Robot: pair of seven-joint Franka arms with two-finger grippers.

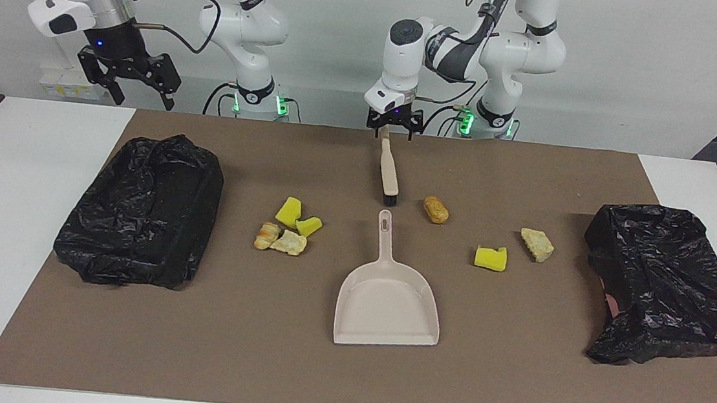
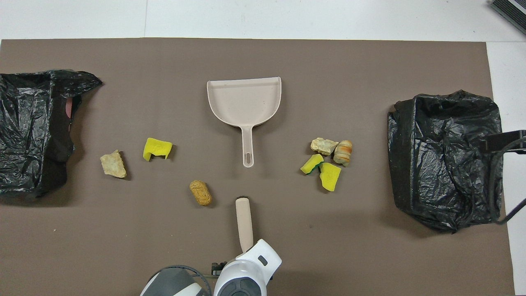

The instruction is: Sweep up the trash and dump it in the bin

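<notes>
1. My left gripper [image 1: 390, 128], fingers apart, sits over the brush [image 1: 389, 165] handle's end; closing off-centre could flick the brush into the brown lump [image 1: 435, 209].
2. My right gripper [image 1: 129, 81] waits, also apart, above the table edge.
3. Trash is scattered both sides of the dustpan [image 1: 389, 294]; a wide sweep could scatter it further.

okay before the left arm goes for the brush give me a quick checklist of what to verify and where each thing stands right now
1. Left gripper lined up over the brush handle end: ok.
2. Left gripper open, nothing held: ok.
3. Fingers touching the handle: cannot tell.
4. Dustpan lying flat, handle toward the robots, nothing in it: ok.
5. Trash, seven bits, all on the brown mat: four clustered toward the right arm's end, three spread out toward the left arm's end: ok.
6. Right gripper waiting up over its corner of the table, open, away from the brush: ok.
</notes>
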